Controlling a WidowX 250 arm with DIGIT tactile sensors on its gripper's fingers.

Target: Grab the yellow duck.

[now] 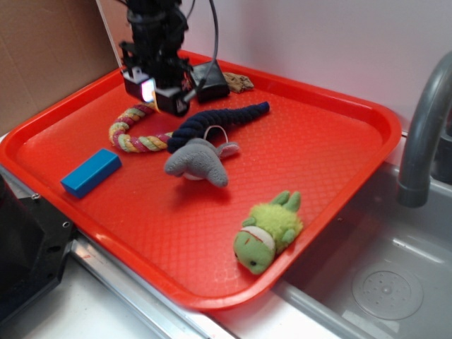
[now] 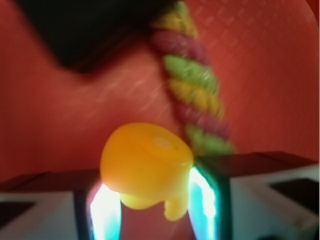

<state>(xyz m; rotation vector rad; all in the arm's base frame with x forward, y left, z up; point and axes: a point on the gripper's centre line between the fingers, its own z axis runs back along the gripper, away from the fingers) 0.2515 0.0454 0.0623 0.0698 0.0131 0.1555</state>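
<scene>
looking through the wrist view, i see the yellow duck [image 2: 146, 169] sitting right between the two fingers [image 2: 45, 200] of the gripper [image 2: 150, 205], which appear pressed against its sides, so i judge the pincer clenched on the duck, though the picture is blurred. in the exterior view the gripper [image 1: 159, 90] hangs over the back left part of the red tray [image 1: 332, 162], just above the braided rope [image 1: 134, 131]; i cannot make out the duck itself from that side.

i take the duck for light, hollow and smooth, so it should squash a little and could squirt out if squeezed off-centre. its rounded body is the place to hold, across the widest part, not the small knob at the bottom. the glossy skin looks slippery, so i would keep steady pressure and lift gently.

the rope lies just beside the duck in the wrist view [image 2: 192, 85], close enough to snag a strand. the grey plush [image 1: 200, 159], the blue block [image 1: 90, 172] and the green plush turtle [image 1: 268, 232] lie well apart from it.
</scene>
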